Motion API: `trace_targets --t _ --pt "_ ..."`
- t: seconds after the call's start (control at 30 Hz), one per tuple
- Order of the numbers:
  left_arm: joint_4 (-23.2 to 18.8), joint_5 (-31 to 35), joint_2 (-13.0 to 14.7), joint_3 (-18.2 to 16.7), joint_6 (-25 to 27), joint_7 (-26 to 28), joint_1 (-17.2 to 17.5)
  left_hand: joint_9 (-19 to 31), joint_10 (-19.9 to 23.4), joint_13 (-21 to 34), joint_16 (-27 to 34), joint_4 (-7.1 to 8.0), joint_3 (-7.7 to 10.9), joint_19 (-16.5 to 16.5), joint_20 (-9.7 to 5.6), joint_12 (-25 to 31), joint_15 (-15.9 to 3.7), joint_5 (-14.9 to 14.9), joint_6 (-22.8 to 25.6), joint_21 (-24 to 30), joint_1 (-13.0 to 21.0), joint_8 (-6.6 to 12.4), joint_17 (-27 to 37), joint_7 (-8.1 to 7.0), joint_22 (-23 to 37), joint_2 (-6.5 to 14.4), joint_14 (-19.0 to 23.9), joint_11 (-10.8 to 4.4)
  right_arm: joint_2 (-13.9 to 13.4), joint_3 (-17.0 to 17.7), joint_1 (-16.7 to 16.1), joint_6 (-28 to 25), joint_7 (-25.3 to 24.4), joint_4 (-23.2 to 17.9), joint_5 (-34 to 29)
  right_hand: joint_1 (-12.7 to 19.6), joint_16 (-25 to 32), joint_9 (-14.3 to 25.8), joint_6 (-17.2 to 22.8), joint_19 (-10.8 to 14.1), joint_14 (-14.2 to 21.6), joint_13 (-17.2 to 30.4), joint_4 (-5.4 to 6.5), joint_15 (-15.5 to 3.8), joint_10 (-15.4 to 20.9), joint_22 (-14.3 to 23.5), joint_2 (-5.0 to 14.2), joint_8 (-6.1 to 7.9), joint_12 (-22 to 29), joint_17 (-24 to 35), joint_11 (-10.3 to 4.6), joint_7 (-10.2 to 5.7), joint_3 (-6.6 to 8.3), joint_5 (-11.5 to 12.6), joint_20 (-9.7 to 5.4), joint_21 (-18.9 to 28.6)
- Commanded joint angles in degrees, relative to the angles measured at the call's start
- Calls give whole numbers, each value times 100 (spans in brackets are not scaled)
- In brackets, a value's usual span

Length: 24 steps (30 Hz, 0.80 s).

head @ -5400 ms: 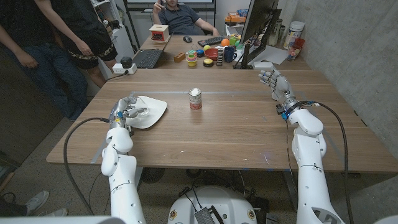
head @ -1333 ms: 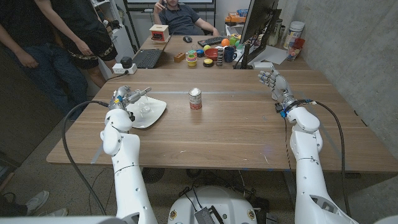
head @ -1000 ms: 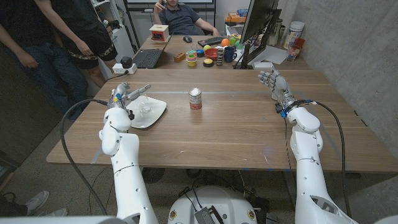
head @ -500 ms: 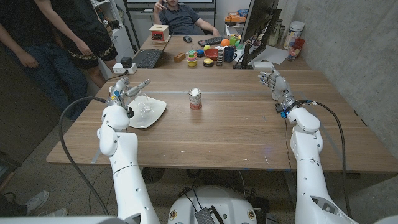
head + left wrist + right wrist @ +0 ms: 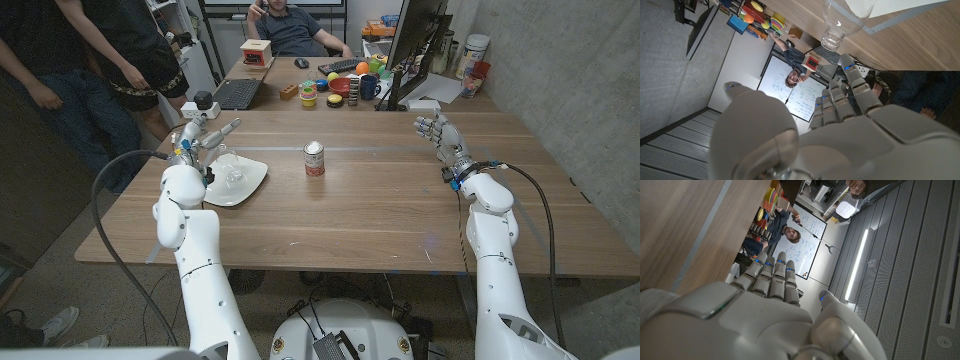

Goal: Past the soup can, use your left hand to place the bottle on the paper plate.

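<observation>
**Bottle on the plate, left hand lifted clear**

Where the head view looks down, the clear bottle (image 5: 231, 172) stands on the paper plate (image 5: 250, 184), left of the soup can (image 5: 314, 158); the left hand (image 5: 197, 137) hovers above, fingers spread, empty. The right hand (image 5: 437, 131) is empty above the worktop (image 5: 350, 210).

Left wrist view: bottle (image 5: 840, 22) apart from the fingers (image 5: 856, 90).

Right wrist view: fingers (image 5: 772, 277) loosely extended.

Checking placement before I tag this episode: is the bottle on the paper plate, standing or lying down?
On the plate, standing upright. The clear bottle stands on the paper plate in the head view; the left hand is raised beside it, holding nothing.
</observation>
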Motion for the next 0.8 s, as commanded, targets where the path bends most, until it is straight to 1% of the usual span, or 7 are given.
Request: trace_targets --t 0.03,0.3,0.37,0.47,0.57,0.7,0.8 --pt "-142 -225 -82 -73 -145 -122 -20 -6 -62 7 -13 16 1 -129 125 43 57 35 -60 -93 -88 52 18 5 30 15 -150 -5 -11 -1 32 51 2 62 -2 -74 16 29 37 61 36 10 18 -7 56 27 29 23 -7 0 12 -4 -17 36 -151 -14" --pt "-208 -305 -111 -98 -226 -209 -35 -14 -189 5 -5 31 -1 -249 223 29 113 46 -181 -181 -179 26 20 -24 33 39 -289 24 -10 1 52 66 -10 55 2 -75 14 29 41 66 38 11 18 -9 59 27 28 21 -9 -1 10 -6 -27 39 -156 -30" --pt "-220 -392 -143 -123 -286 -186 -30 -18 -239 4 10 41 -2 -278 246 31 128 51 -270 -213 -234 7 21 -97 35 55 -318 38 -14 3 53 50 -7 53 1 -75 11 29 43 70 32 11 19 -10 59 27 29 21 -9 -1 11 -2 -28 39 -160 -32" --pt "-249 -469 -164 -133 -374 -194 -6 -21 -275 3 24 50 -2 -300 258 40 157 56 -305 -247 -300 18 21 -279 37 73 -352 62 -15 8 63 49 -14 64 2 -75 10 29 40 69 32 11 19 -12 57 28 30 19 -11 -1 13 -6 -30 40 -161 -37" --pt "-296 -558 -171 -142 -416 -312 1 -24 -298 2 29 54 -3 -331 262 47 176 60 -390 -278 -349 2 21 -379 39 84 -385 69 -17 11 79 64 -14 94 7 -74 11 29 41 70 36 11 19 -9 58 28 32 18 -12 -1 15 -9 -32 42 -155 -45" --pt "-327 -591 -174 -136 -478 -368 -4 -26 -333 1 26 61 -3 -362 264 46 203 63 -448 -306 -394 -4 21 -422 41 98 -428 69 -32 -3 97 81 -15 119 -18 -73 12 29 42 74 40 11 18 -8 59 28 34 18 -12 -1 16 -6 -34 43 -159 -51" --pt "-336 -503 -179 -112 -502 -323 0 -28 -386 0 24 71 -4 -408 266 45 219 66 -556 -346 -464 -19 22 -514 44 119 -487 92 -24 7 100 61 -16 117 -4 -72 11 29 42 74 39 11 18 -12 58 28 36 17 -14 -2 5 -11 -36 44 -158 -57"
